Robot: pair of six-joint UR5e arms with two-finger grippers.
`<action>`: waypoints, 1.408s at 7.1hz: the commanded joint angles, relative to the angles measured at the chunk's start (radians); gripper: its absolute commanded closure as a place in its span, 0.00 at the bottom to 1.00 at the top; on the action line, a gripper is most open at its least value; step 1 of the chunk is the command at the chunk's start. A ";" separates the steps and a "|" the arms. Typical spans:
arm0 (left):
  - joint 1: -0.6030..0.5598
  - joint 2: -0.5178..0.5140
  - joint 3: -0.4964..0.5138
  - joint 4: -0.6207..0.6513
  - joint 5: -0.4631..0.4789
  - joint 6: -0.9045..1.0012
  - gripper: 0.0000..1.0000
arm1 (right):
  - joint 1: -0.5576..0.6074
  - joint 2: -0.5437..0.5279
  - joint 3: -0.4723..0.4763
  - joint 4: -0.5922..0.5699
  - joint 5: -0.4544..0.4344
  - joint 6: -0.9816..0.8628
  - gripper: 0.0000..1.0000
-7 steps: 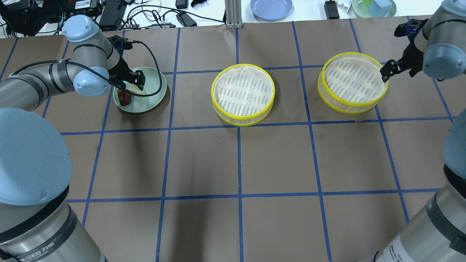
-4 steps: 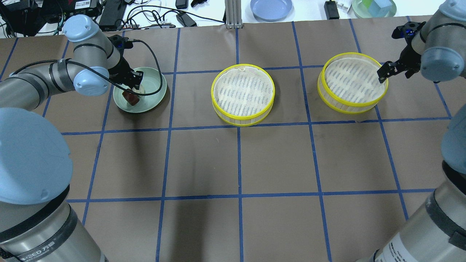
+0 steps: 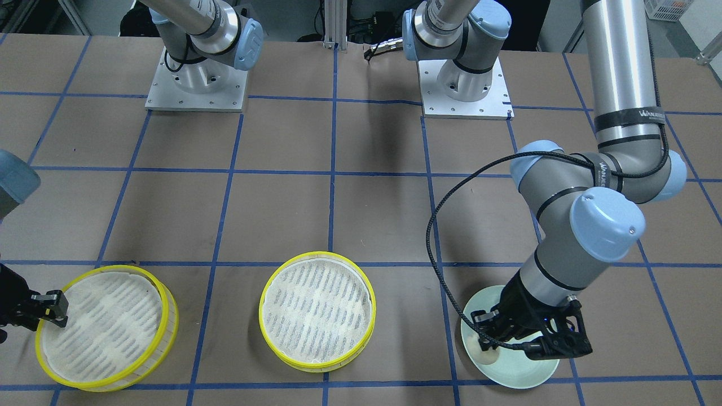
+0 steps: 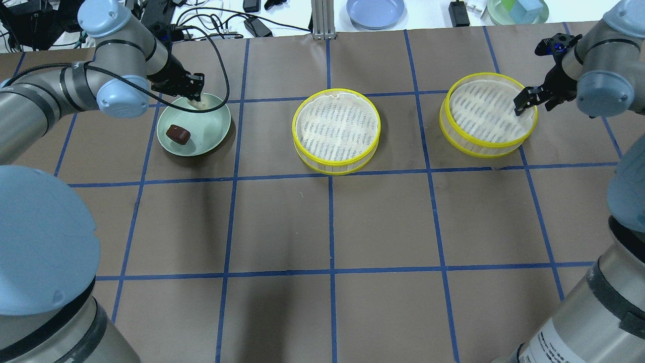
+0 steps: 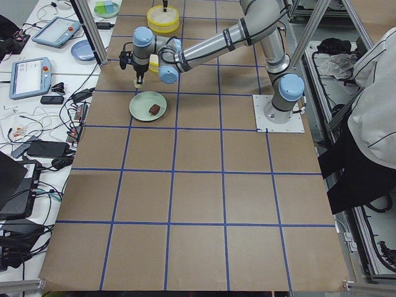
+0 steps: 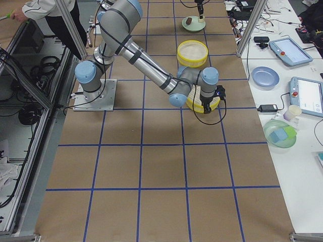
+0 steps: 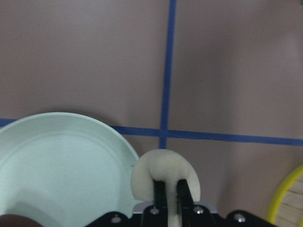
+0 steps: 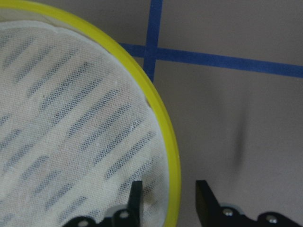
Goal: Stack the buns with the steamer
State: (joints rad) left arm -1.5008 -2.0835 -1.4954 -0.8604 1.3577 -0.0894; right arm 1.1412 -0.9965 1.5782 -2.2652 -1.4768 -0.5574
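My left gripper (image 4: 195, 97) is shut on the cream-white bun (image 7: 165, 178) and holds it above the far rim of the pale green plate (image 4: 214, 126). The bun also shows in the front view (image 3: 489, 354). The dark reddish-brown bun (image 4: 178, 134) lies on the plate's left part. Two yellow-rimmed steamer trays with white mesh stand empty, one in the middle (image 4: 336, 130) and one on the right (image 4: 486, 115). My right gripper (image 8: 170, 201) is open, with its jaws on either side of the right tray's rim (image 8: 163, 132).
A blue plate (image 4: 375, 11) and a green dish holding blocks (image 4: 517, 10) sit on the white bench beyond the table's far edge, among cables and power bricks. Blue tape lines grid the brown table.
My left gripper has risen off the plate with the cream-white bun and moved toward the far edge. The brown bun stays on the plate. My right gripper has shifted left over the tray's rim.
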 commanded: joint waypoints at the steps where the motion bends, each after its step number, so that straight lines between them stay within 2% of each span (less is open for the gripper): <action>1: -0.123 0.002 0.006 0.007 -0.100 -0.233 1.00 | 0.000 -0.005 0.000 0.001 0.003 0.007 0.95; 4: -0.263 -0.030 -0.009 0.006 -0.146 -0.450 1.00 | 0.031 -0.059 -0.001 0.010 -0.003 0.092 0.98; 5: -0.277 -0.039 -0.026 0.006 -0.144 -0.463 0.49 | 0.058 -0.085 -0.001 0.018 -0.013 0.121 0.98; 6: -0.277 -0.041 -0.043 0.006 -0.140 -0.461 0.01 | 0.089 -0.112 -0.001 0.045 -0.070 0.185 1.00; 9: -0.274 -0.011 -0.026 0.004 -0.123 -0.446 0.00 | 0.190 -0.143 -0.001 0.096 -0.108 0.363 1.00; 10: -0.238 0.012 -0.014 -0.003 -0.041 -0.394 0.00 | 0.253 -0.174 -0.001 0.111 -0.121 0.445 1.00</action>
State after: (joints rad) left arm -1.7668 -2.0958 -1.5230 -0.8572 1.2500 -0.5285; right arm 1.3305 -1.1419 1.5769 -2.1752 -1.5841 -0.2096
